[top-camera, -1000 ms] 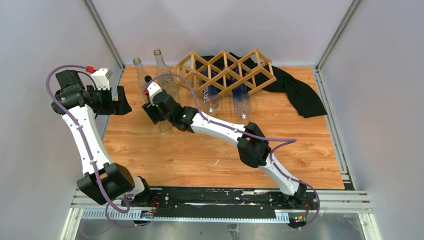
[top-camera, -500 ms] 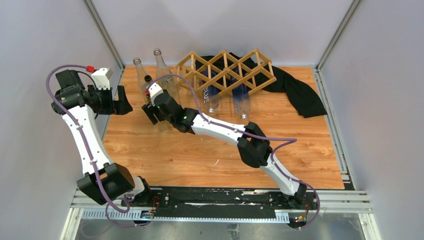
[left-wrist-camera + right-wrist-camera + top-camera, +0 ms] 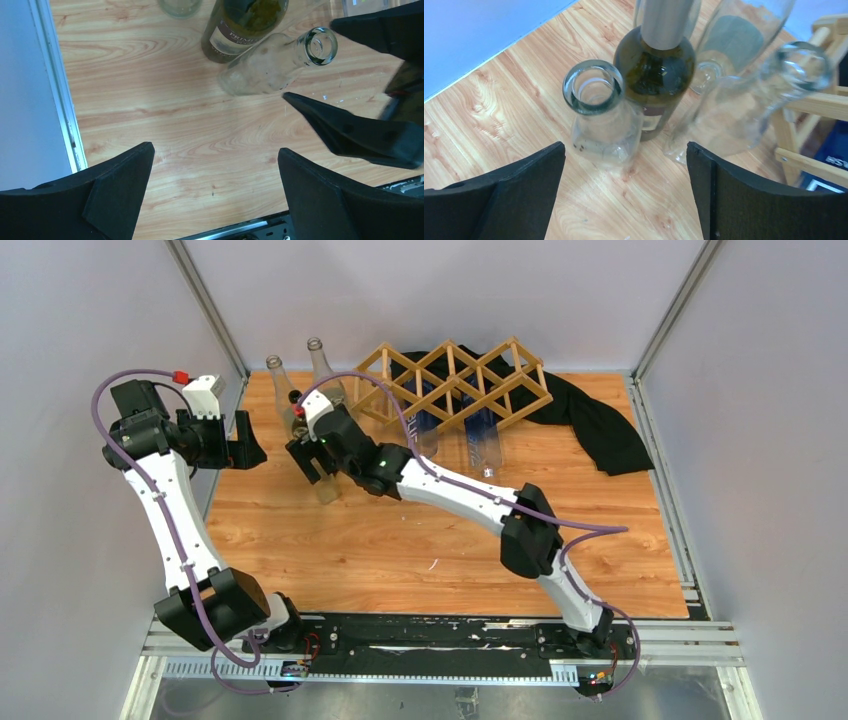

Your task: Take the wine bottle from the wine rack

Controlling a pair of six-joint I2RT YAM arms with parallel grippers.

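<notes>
Low in the overhead view, both arms rise from the near edge of the table (image 3: 400,550). At the left of the frame the left gripper (image 3: 216,150) hangs with its fingers spread wide, holding nothing. Just to its right, the right gripper (image 3: 625,145) is likewise released and empty. Its fingers flank the mouth of an upright clear bottle (image 3: 596,112) without touching it. Just beyond that stands a dark bottle (image 3: 655,70) with a pale label. Further up are a slim empty bottle (image 3: 277,375) and a taller empty bottle (image 3: 320,365). In the upper middle, the wine rack (image 3: 455,375) stands on the table. A left blue-labelled bottle (image 3: 421,430) and a right blue-labelled bottle (image 3: 483,440) lie in its lower cells, necks pointing down-frame. A black cloth (image 3: 600,430) lies behind, at the upper right.
</notes>
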